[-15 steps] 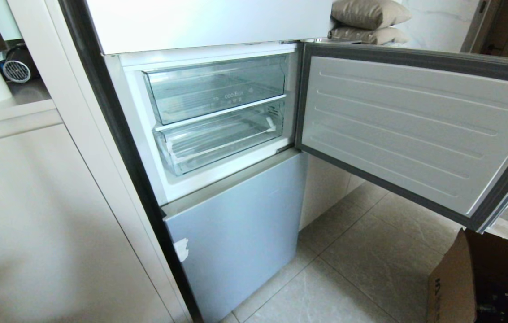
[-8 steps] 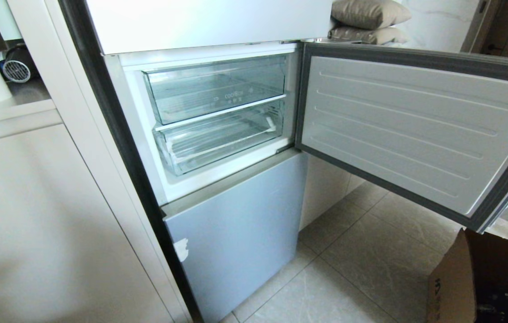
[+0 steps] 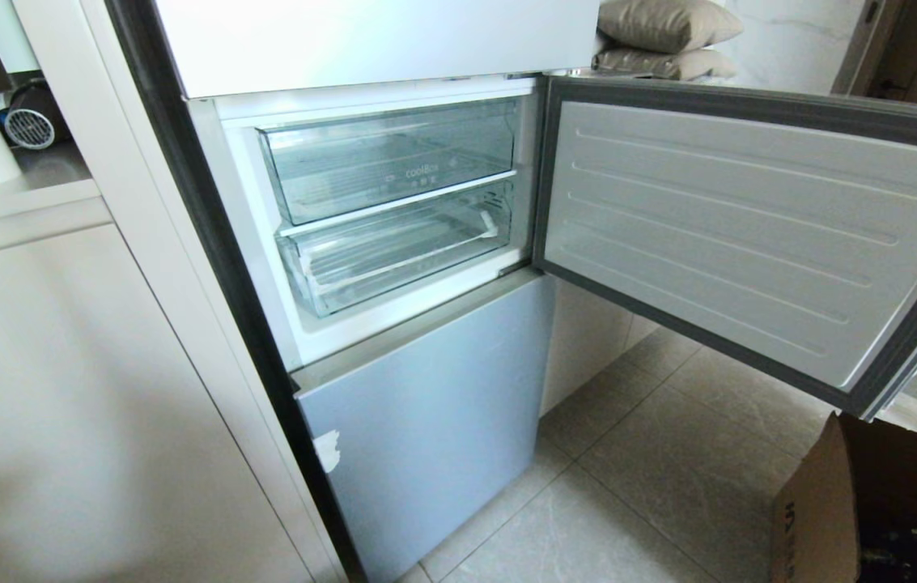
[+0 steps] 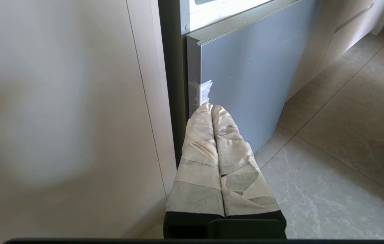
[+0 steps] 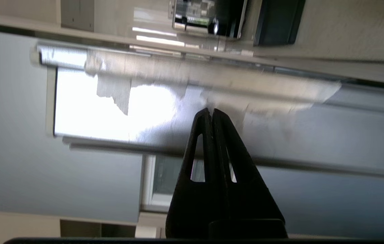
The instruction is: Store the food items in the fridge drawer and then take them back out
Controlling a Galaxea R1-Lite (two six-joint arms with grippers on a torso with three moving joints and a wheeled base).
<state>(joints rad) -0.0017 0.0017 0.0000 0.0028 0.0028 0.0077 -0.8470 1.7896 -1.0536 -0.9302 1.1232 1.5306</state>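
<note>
The fridge drawer (image 3: 401, 251) is the lower, unlettered clear drawer in the open middle compartment; it is pushed in and looks empty. The food items are out of view. Neither arm shows in the head view. My left gripper (image 4: 211, 107) is shut with nothing in it, its tape-wrapped fingers pressed together low beside the grey lower fridge door (image 4: 246, 84). My right gripper (image 5: 212, 112) is shut and empty, its black fingers pointing at a shiny grey fridge panel (image 5: 280, 135).
Above the fridge drawer sits a clear lettered drawer (image 3: 393, 158). The compartment door (image 3: 749, 235) stands swung open to the right. A cardboard box (image 3: 822, 502) stands on the tiled floor at lower right. A pale cabinet (image 3: 61, 405) flanks the fridge on the left.
</note>
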